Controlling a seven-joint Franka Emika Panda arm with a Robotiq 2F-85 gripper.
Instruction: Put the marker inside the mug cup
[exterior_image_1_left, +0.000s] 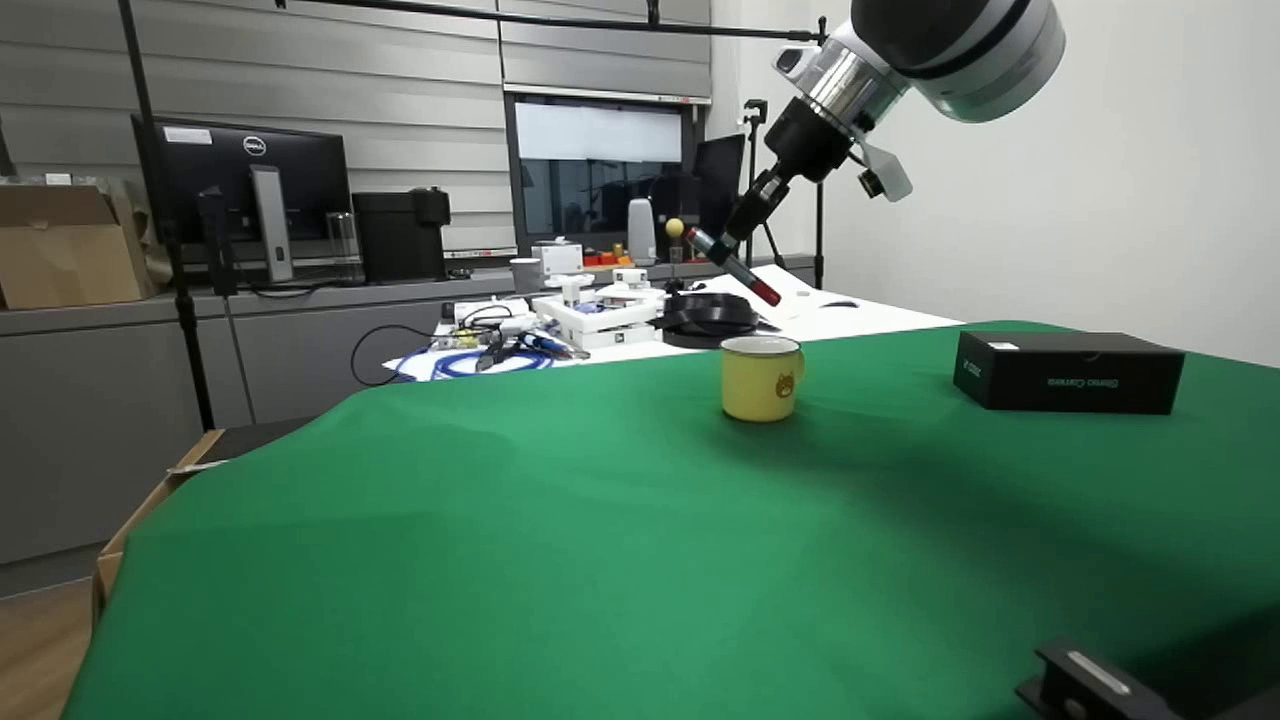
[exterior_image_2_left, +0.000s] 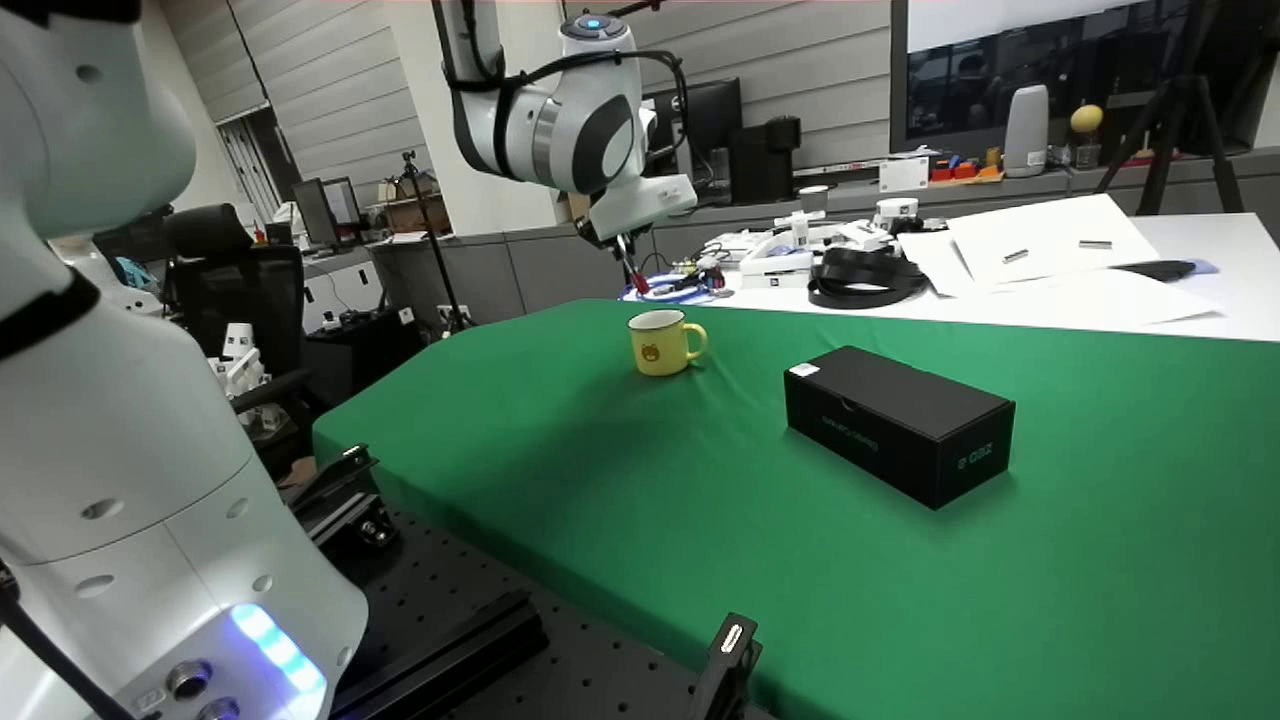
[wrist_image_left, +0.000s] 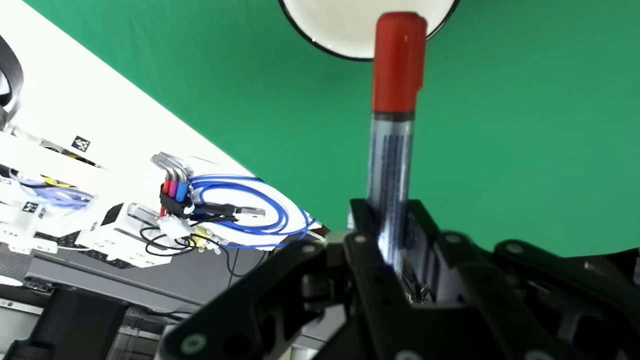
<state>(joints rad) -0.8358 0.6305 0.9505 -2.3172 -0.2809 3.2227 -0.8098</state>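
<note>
The marker is a thin stick with a red cap and a grey-blue barrel (exterior_image_1_left: 737, 270); it also shows in an exterior view (exterior_image_2_left: 638, 283) and the wrist view (wrist_image_left: 392, 135). My gripper (wrist_image_left: 389, 210) is shut on its barrel and holds it in the air, tilted, with the red cap end lower. The gripper also shows in an exterior view (exterior_image_1_left: 738, 236). The yellow mug cup (exterior_image_1_left: 755, 387) stands upright on the green cloth, below the marker and apart from it; it also shows in an exterior view (exterior_image_2_left: 657, 347). In the wrist view the cap overlaps the mug's white inside (wrist_image_left: 340, 25).
A black box (exterior_image_1_left: 1075, 375) lies on the green-covered table (exterior_image_2_left: 620, 480) to one side of the mug; it also shows in an exterior view (exterior_image_2_left: 890, 420). A white table (exterior_image_2_left: 1050, 300) behind holds cables, white parts, a black strap roll (exterior_image_2_left: 865, 277) and papers.
</note>
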